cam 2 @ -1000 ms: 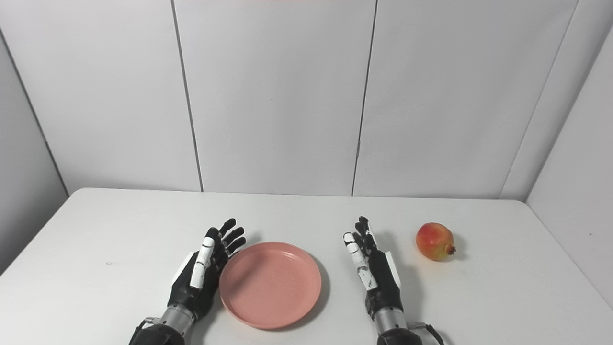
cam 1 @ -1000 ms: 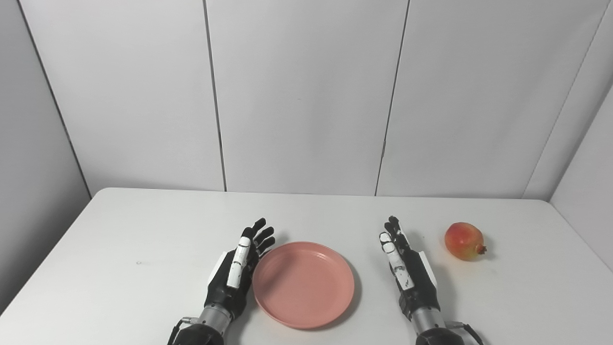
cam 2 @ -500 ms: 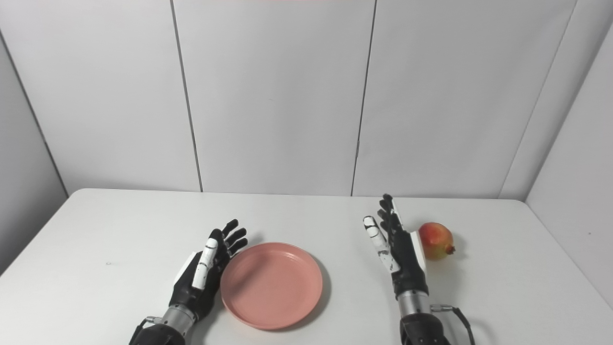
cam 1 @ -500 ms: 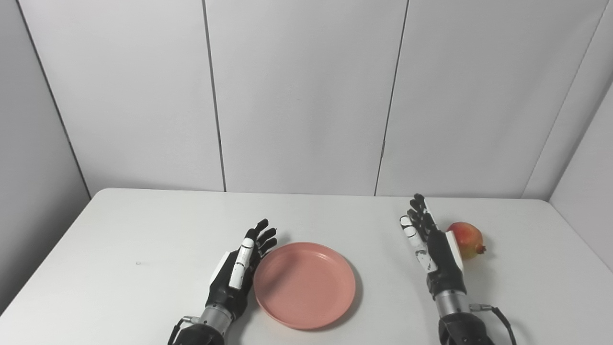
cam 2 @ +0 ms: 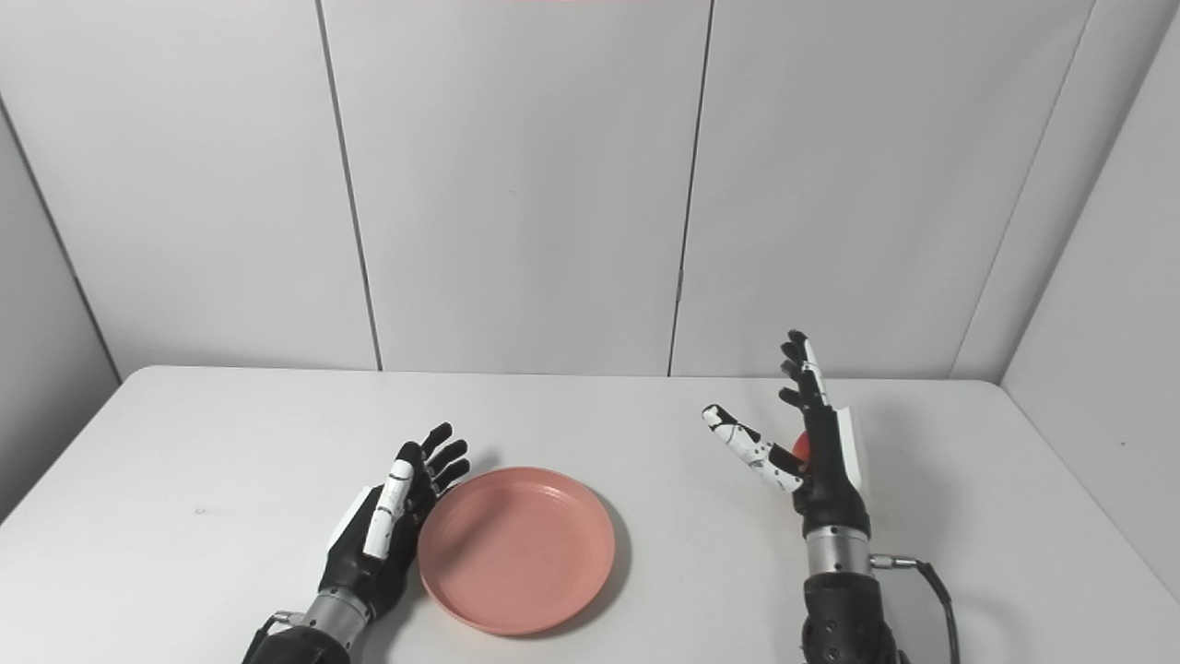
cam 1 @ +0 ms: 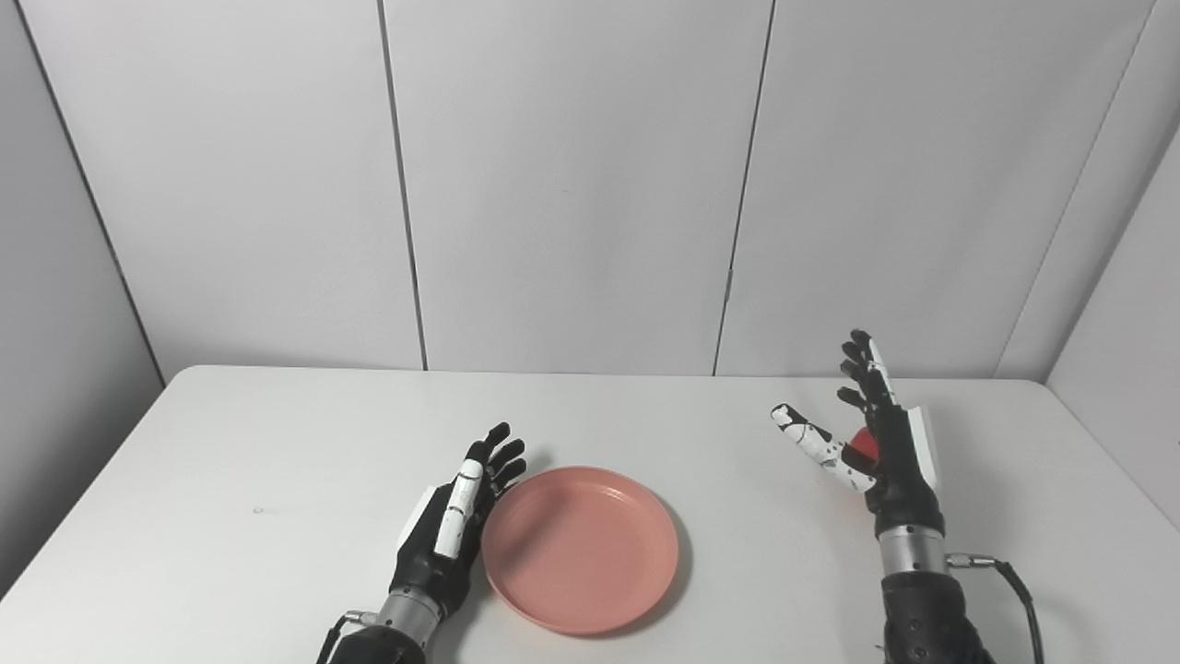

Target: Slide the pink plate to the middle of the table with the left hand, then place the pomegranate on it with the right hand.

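Note:
The pink plate (cam 1: 581,548) lies near the middle of the white table (cam 1: 230,443), toward the front edge. My left hand (cam 1: 454,527) rests open against the plate's left rim, fingers pointing away from me. My right hand (cam 1: 880,443) is raised at the right, open with the thumb spread to the left. It stands in front of the pomegranate (cam 1: 860,441), so only a small red patch of the fruit shows between thumb and palm. In the right eye view the same red patch (cam 2: 800,447) shows beside the right hand (cam 2: 820,443).
Grey wall panels (cam 1: 572,184) rise behind the table's far edge. A black cable (cam 1: 1019,590) trails from my right wrist. The table's right edge runs close to the side wall.
My right hand has moved right and away from me, rising in front of the pomegranate and spreading its thumb. The left hand and the plate have stayed put. The camera shifted slightly.

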Tool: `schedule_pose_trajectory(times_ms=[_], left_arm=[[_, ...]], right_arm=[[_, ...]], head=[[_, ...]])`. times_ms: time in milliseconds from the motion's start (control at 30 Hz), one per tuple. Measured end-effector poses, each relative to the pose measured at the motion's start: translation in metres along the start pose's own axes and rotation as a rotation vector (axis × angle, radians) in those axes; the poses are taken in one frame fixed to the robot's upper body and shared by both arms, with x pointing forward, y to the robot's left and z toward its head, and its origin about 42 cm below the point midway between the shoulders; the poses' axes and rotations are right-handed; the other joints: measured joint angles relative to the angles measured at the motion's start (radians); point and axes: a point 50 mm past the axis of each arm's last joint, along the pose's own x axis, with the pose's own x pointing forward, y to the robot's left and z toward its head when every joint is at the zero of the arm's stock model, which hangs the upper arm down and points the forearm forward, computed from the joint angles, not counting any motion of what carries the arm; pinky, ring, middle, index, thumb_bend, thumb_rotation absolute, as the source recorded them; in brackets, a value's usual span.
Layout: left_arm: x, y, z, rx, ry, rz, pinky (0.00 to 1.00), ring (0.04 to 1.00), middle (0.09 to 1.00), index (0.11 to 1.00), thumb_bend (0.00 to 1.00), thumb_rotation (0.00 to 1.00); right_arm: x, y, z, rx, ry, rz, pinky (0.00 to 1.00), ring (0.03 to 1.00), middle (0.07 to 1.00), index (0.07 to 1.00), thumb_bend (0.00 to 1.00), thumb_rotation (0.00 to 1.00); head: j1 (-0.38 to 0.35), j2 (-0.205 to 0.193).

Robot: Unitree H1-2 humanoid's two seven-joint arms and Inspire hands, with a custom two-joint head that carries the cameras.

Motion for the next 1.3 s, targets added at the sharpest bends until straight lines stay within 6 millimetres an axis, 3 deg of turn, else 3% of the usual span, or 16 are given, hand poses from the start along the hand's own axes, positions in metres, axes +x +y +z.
schedule_pose_trajectory(times_ms=[433,567,867,1300], left_arm=[[0.0,0.007,0.001,-0.009,-0.006,0.024,0.89,0.913,0.912,0.904,0.55,1.0],[-0.001,0.011,0.002,-0.012,-0.008,0.035,0.89,0.909,0.909,0.898,0.56,1.0],[0.0,0.018,0.003,-0.009,-0.009,0.046,0.86,0.885,0.887,0.873,0.58,0.96],[0.001,0.02,0.003,-0.006,-0.009,0.042,0.86,0.894,0.896,0.884,0.58,0.96]], right_arm=[[0.014,-0.026,-0.009,-0.156,0.0,-0.085,0.86,0.907,0.916,0.945,0.71,0.47],[0.017,-0.034,-0.013,-0.219,0.013,-0.086,0.85,0.91,0.928,0.943,0.73,0.42],[0.02,-0.03,-0.019,-0.306,0.053,-0.076,0.84,0.918,0.948,0.947,0.77,0.4],[0.022,-0.037,-0.049,-0.415,0.15,-0.034,0.81,0.906,0.937,0.941,0.82,0.38]], head=[[-0.077,-0.008],[-0.112,-0.008],[-0.129,-0.008],[-0.124,-0.002]])
